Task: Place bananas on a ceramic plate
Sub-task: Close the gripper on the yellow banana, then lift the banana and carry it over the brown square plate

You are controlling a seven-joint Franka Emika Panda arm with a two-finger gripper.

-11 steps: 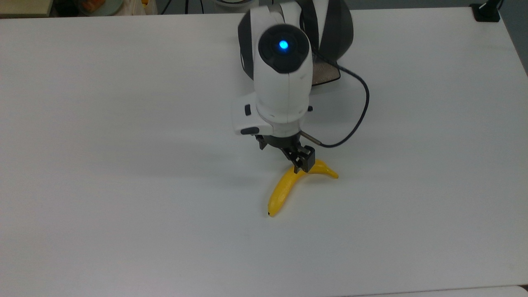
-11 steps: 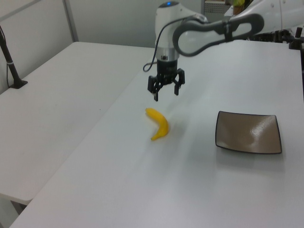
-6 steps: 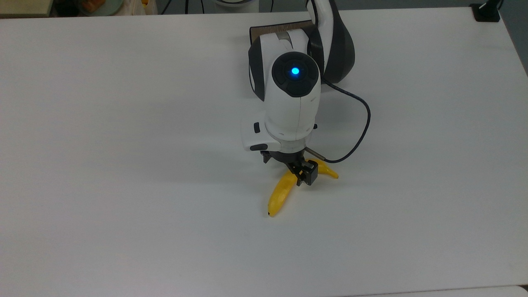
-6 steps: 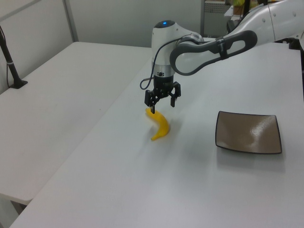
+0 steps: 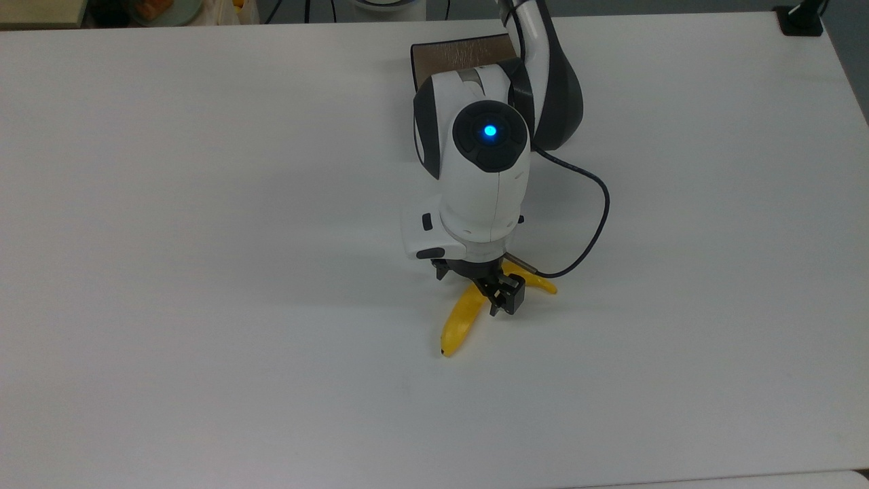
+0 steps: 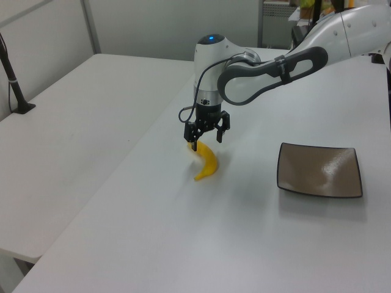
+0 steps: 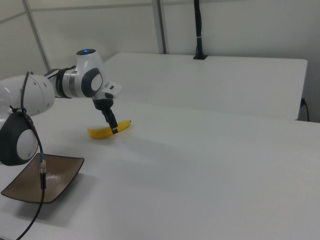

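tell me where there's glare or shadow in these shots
Left view: a pale sheen streaks the plate, and the banana casts a faint shadow. Top view: soft shadow lies on the table left of the hand. Right view: lighting is even, with a dim shadow beside the banana.

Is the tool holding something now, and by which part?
Nothing is held. The open tool straddles the middle of the curved yellow banana, which lies on the white table.
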